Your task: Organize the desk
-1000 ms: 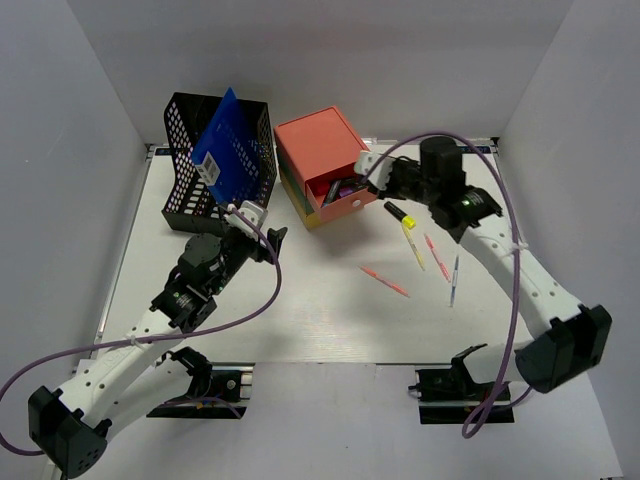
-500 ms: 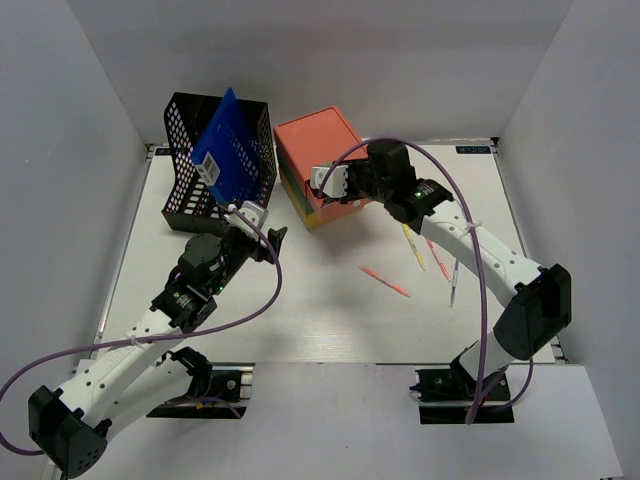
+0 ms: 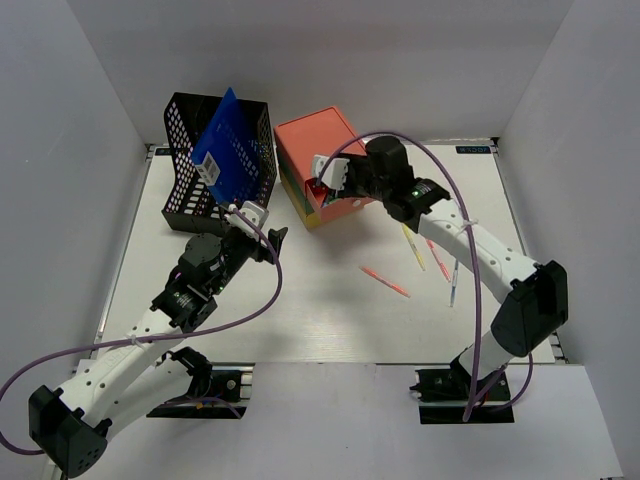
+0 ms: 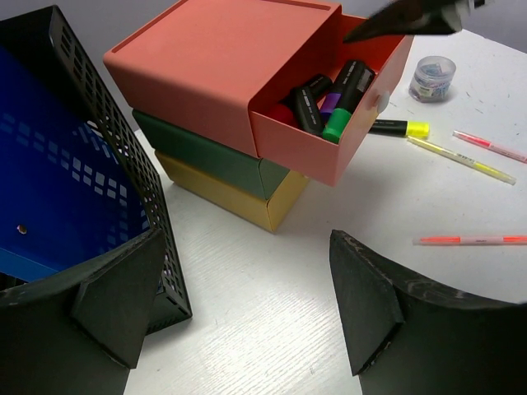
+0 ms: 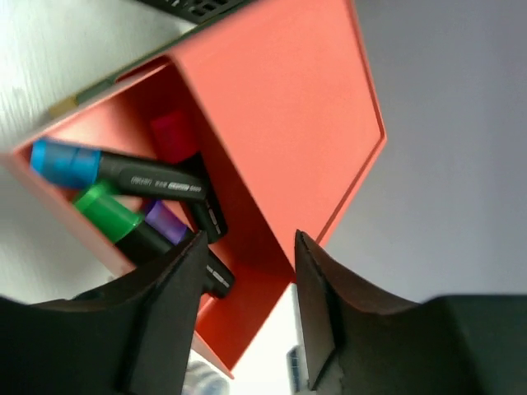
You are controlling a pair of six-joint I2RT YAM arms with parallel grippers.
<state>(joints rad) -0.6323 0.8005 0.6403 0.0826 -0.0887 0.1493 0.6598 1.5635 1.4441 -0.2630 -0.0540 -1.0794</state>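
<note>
The desk (image 3: 320,315) is a wide white top. At its back stands a drawer box (image 3: 318,140) with a coral top and green and yellow drawers below. Its coral drawer (image 4: 329,123) is pulled out and holds several markers (image 5: 123,177). My right gripper (image 3: 325,180) hangs over that drawer, partly open, and nothing sits between its fingers (image 5: 317,304). My left gripper (image 3: 258,222) is open and empty above bare desk (image 4: 247,321), between the mesh tray and the drawer box. A yellow highlighter (image 4: 399,128) lies on the desk beside the drawer.
A black mesh tray (image 3: 190,175) at the back left holds a blue folder (image 3: 232,150). Loose pens lie right of centre: an orange one (image 3: 385,282), a yellow one (image 3: 413,247), a pink one (image 3: 437,258) and a blue one (image 3: 454,280). A small clear tub (image 4: 433,78) stands behind them.
My right gripper has swung left from beside the drawer's front to above the open drawer, and its jaws have widened. The left arm has stayed still.
</note>
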